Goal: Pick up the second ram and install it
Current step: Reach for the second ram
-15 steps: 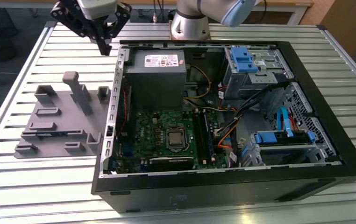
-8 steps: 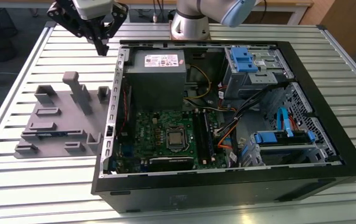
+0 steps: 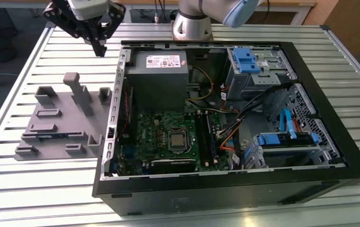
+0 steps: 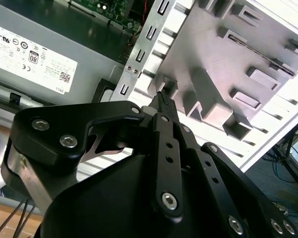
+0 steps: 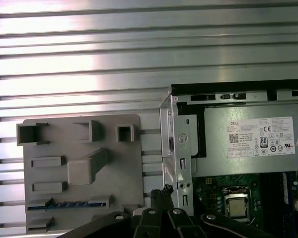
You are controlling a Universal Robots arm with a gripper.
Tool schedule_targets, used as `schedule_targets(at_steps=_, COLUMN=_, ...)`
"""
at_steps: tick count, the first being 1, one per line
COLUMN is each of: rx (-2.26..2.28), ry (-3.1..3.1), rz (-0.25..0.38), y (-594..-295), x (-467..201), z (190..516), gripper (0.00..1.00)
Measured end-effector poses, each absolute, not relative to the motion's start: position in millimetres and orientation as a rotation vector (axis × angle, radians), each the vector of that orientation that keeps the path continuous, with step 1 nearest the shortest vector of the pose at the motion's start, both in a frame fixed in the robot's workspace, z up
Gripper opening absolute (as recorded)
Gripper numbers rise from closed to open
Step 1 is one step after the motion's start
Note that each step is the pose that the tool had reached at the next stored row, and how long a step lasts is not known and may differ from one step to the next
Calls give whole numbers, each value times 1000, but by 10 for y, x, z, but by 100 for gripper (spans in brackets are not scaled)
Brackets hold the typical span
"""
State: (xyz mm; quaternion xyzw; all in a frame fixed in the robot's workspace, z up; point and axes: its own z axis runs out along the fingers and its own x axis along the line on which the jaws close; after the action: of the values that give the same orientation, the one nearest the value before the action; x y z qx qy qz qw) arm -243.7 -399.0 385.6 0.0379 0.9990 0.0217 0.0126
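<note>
Exterior view first: the gripper (image 3: 100,51) hangs above the slatted metal table (image 3: 41,198), off the far corner of the open computer case (image 3: 230,189) and past the far end of the grey fixture (image 3: 60,118); its fingers are drawn together to a point with nothing between them; the second ram (image 3: 44,136) lies as a thin blue strip in a groove toward the near end of that fixture, on the exterior view's left, well apart from the gripper; inside the case the motherboard (image 3: 161,127) shows its long black slots (image 3: 206,137) beside the processor, and from where I stand I cannot tell whether a stick already sits in any of them. Second wrist view: the gripper (image 4: 163,100) is seen from behind, tips pressed together and empty; the fixture (image 4: 228,64) with its upright posts lies beyond them, and the power supply (image 4: 49,54) is off to one side. First wrist view: looking down, the second ram (image 5: 69,204) sits lengthwise in its groove in the fixture (image 5: 79,144), untouched; the gripper (image 5: 164,190) is over the gap between the fixture and the case's metal edge, near the ram but clear of it. I judge the pick is not yet made, so both the lifting and the seating in a slot are left to do.
</note>
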Motion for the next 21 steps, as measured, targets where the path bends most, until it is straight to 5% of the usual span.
schedule_targets(at_steps=21, rx=118, ry=3113, rz=68, y=-3990, x=-2595, z=3847, gripper=11)
